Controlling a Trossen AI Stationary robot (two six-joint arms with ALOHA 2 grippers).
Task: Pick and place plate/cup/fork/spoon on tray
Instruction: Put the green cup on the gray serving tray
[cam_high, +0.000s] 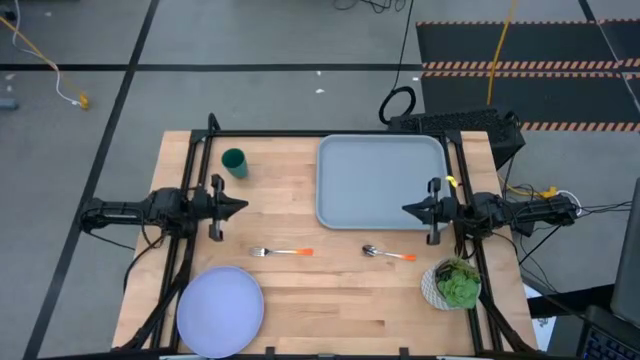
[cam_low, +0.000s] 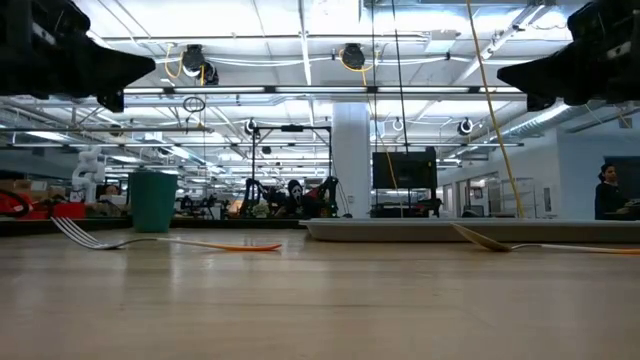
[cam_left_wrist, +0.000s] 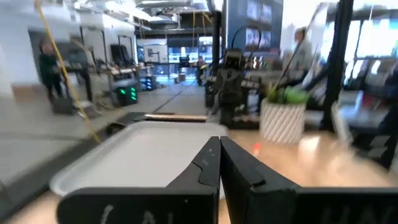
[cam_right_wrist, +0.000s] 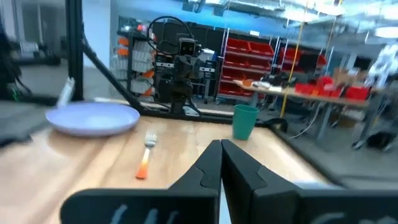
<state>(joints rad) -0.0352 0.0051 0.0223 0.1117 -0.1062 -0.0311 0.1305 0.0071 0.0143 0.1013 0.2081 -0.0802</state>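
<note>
Nowhere on the table things can any brand, label or writing be read.

Both grippers have their fingers pressed together and hold nothing. The left gripper (cam_high: 243, 208) hangs above the bare wood at the left side of the table, tips pointing toward the middle. The right gripper (cam_high: 406, 209) hangs over the near right part of the tray (cam_high: 345, 200), tips pointing back at the left one. Seen from table height, both hang well clear of the surface.

That tray lies at the far right of the table. The cup (cam_high: 234, 161) stands upright near the far left corner. The fork (cam_high: 281, 252) lies flat on the wood, left of centre, orange handle toward the right. The spoon (cam_high: 388, 253) lies just below the tray's near edge, its handle also toward the right. The plate (cam_high: 219, 311) sits at the near left corner, its lower edge just inside the picture.

A white pot of green leaves (cam_high: 453, 284) stands at the near right edge, partly behind the right arm's frame. From table height the plate does not show, and the tray appears only as a thin rim.
</note>
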